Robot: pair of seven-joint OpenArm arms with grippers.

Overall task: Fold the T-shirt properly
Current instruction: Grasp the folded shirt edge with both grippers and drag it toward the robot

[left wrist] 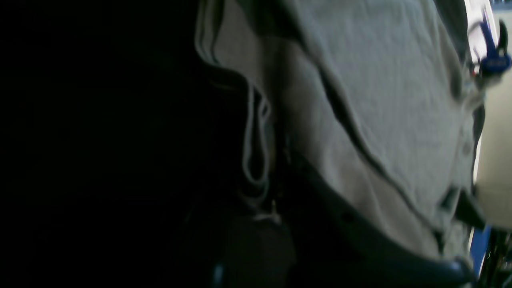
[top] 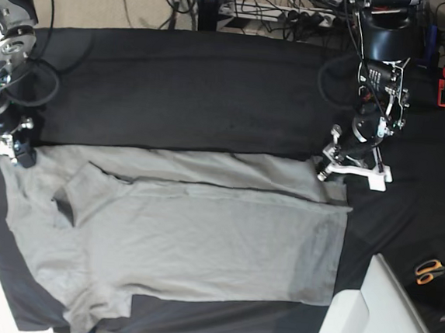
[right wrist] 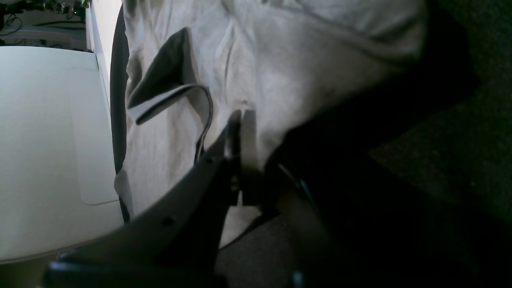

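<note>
- L gripper (top: 325, 169): we saw its fingers pressed together, pinching the T-shirt (top: 201, 227) at its far corner.
- R gripper (top: 22, 153): fingers nipped shut on the shirt's other far corner.
- T-shirt lay spread across the black table cloth (top: 198, 86), far edge folded over.
- Scissors (top: 432, 270) sat well apart.

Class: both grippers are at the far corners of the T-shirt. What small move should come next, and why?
Probably lift both corners and pull them taut toward the far side. The left gripper and right gripper look shut on the T-shirt, whose far strip is already folded over.
</note>
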